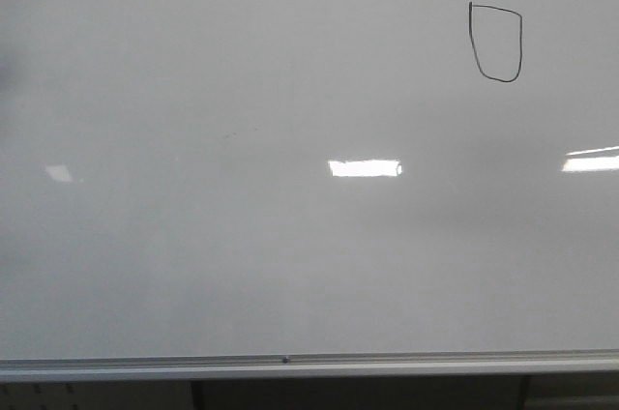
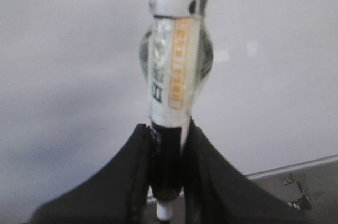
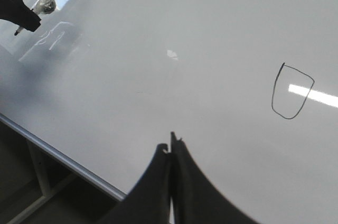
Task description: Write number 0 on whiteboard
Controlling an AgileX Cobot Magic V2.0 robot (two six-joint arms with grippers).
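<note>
In the front view, the big shiny pale grey whiteboard (image 1: 242,91) fills almost everything, with a silver metal rail (image 1: 290,365) along its bottom edge. The number 0 (image 1: 497,43), a thin black boxy loop, sits near the top right of the board. The loop is closed, so the writing looks done. No arm shows here.

In the left wrist view, the left gripper (image 2: 168,150) squeezes tight on a white marker pen with an orange label (image 2: 173,65). It holds the pen low down, likely so the pen stays steady for writing. The pen's far end is cut off from sight.

In the right wrist view, the right gripper (image 3: 170,152) is pressed closed and holds nothing. The 0 is off to one side of it.
</note>
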